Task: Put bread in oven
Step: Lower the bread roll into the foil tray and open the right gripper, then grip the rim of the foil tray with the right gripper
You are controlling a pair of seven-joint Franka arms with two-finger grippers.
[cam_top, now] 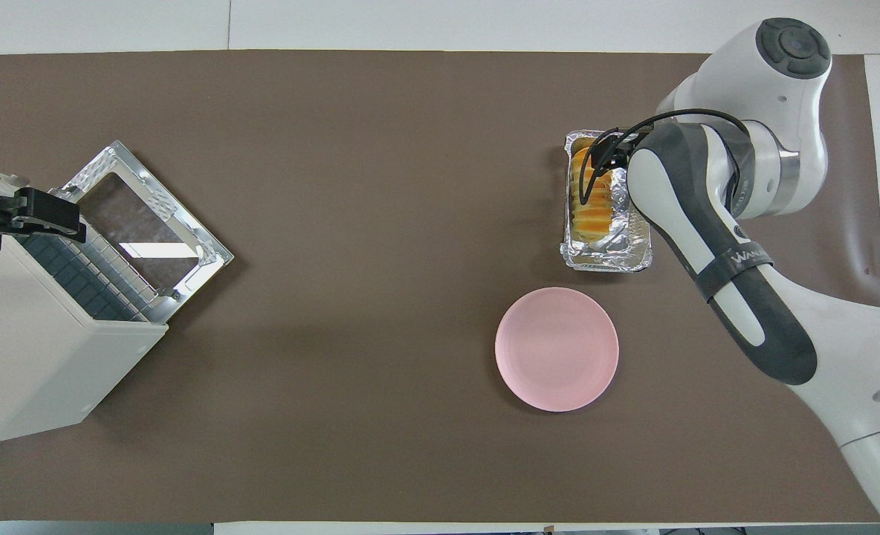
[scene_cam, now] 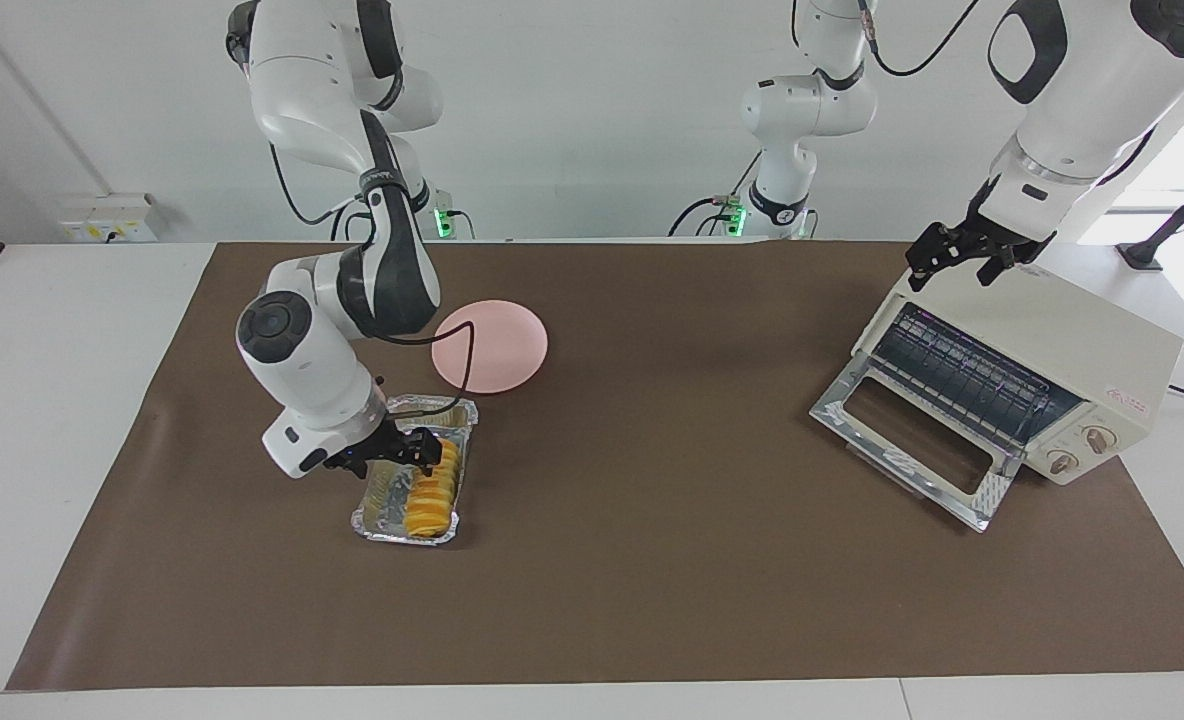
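Observation:
The bread [scene_cam: 427, 495], a ridged yellow-orange loaf, lies lengthwise in a silver foil tray [scene_cam: 370, 517] toward the right arm's end of the table. My right gripper [scene_cam: 407, 455] hangs just over the tray and the bread; whether it touches the loaf does not show. In the overhead view the bread [cam_top: 587, 200] lies along one side of the tray [cam_top: 626, 256], with the right gripper [cam_top: 609, 152] over it. The cream-white oven [scene_cam: 1072, 340] stands toward the left arm's end with its glass door [scene_cam: 912, 440] dropped open and the wire rack showing. My left gripper [scene_cam: 962, 262] waits, open, over the oven's top edge.
A pink round plate [scene_cam: 492, 345] lies beside the foil tray, nearer to the robots; it also shows in the overhead view [cam_top: 557, 349]. A brown mat [scene_cam: 652, 560] covers the table. The oven [cam_top: 31, 349] and its open door [cam_top: 150, 223] fill the left arm's end.

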